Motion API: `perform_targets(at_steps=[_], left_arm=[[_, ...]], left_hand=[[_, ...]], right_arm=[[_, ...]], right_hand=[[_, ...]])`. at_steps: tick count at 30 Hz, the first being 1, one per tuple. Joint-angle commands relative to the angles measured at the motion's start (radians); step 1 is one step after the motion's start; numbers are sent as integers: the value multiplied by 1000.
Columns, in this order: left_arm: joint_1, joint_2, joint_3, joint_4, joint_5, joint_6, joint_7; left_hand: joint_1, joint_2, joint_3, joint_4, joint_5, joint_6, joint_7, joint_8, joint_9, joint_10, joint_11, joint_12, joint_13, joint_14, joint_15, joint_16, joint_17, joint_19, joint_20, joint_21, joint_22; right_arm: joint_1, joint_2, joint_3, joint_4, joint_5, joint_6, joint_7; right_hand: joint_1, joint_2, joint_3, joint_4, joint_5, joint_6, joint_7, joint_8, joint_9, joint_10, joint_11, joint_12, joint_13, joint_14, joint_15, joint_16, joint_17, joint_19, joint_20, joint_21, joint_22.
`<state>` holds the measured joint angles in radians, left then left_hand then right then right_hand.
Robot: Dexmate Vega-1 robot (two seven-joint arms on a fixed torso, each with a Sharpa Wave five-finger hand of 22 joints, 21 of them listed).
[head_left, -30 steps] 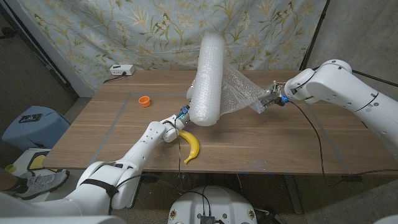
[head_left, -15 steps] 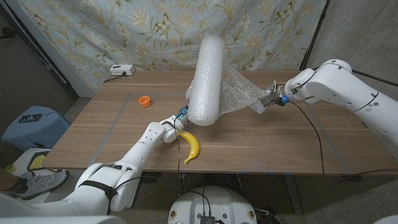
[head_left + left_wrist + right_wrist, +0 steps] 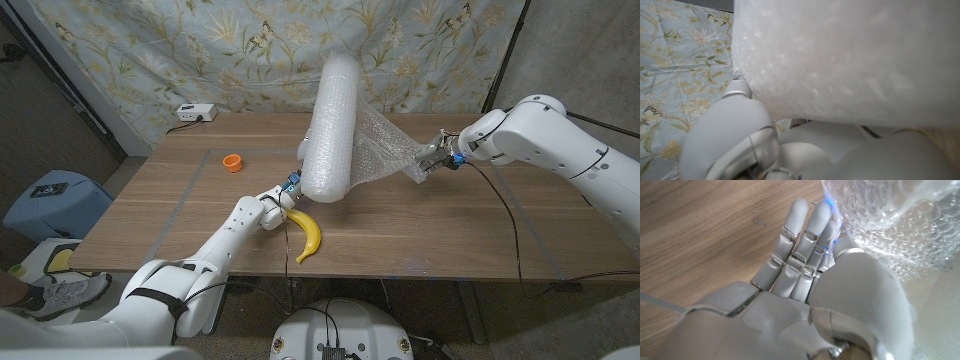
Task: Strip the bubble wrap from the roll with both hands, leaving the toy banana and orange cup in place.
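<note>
Upright on the desk (image 3: 420, 235), the bubble wrap roll (image 3: 332, 125) leaned beside the left hand (image 3: 283, 192); the closure of its fingers could not be told. Its loose sheet (image 3: 385, 150) stretched to the right hand (image 3: 432, 161), which pinched the edge. Just below the left hand lay the toy banana (image 3: 308, 235); the orange cup (image 3: 232, 162) stood farther left.

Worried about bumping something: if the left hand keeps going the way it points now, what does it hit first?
The bubble wrap roll. The left hand sits at its lower end, the roll directly ahead in the left wrist view; contact can't be confirmed.
</note>
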<state>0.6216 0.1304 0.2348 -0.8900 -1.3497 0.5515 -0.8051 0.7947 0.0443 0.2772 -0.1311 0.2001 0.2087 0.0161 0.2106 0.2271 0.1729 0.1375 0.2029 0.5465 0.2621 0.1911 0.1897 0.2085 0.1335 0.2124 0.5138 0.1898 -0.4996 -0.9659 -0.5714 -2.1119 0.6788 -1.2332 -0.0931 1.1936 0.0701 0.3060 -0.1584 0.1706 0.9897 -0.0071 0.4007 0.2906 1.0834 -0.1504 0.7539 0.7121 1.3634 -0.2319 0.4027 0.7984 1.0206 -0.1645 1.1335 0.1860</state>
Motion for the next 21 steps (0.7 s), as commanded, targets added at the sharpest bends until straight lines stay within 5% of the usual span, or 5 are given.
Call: perform_targets(at_steps=[1, 21], left_arm=[[0, 1, 1, 2, 5, 0, -6], [-8, -9, -3, 32, 3, 9, -7]], left_hand=[[-11, -1, 3, -2, -3, 6, -3, 0, 3, -4, -2, 1, -2, -8, 1, 2, 1, -8, 1, -4, 3], [-19, 4, 5, -1, -2, 7, -8, -1, -1, -10, 3, 4, -10, -8, 2, 8, -1, -2, 1, -8, 3]], right_arm=[[-6, -18, 15, -7, -2, -15, -10], [-15, -34, 41, -14, 5, -38, -26]], right_hand=[[12, -1, 0, 1, 5, 4, 8, 5, 3, 9, -2, 1, 5, 10, 1, -4, 3, -7, -51, 6, 1], [14, -2, 1, 0, 6, 5, 11, 3, 4, 11, -1, -4, 4, 10, 1, -9, 3, -14, -51, 19, -1]])
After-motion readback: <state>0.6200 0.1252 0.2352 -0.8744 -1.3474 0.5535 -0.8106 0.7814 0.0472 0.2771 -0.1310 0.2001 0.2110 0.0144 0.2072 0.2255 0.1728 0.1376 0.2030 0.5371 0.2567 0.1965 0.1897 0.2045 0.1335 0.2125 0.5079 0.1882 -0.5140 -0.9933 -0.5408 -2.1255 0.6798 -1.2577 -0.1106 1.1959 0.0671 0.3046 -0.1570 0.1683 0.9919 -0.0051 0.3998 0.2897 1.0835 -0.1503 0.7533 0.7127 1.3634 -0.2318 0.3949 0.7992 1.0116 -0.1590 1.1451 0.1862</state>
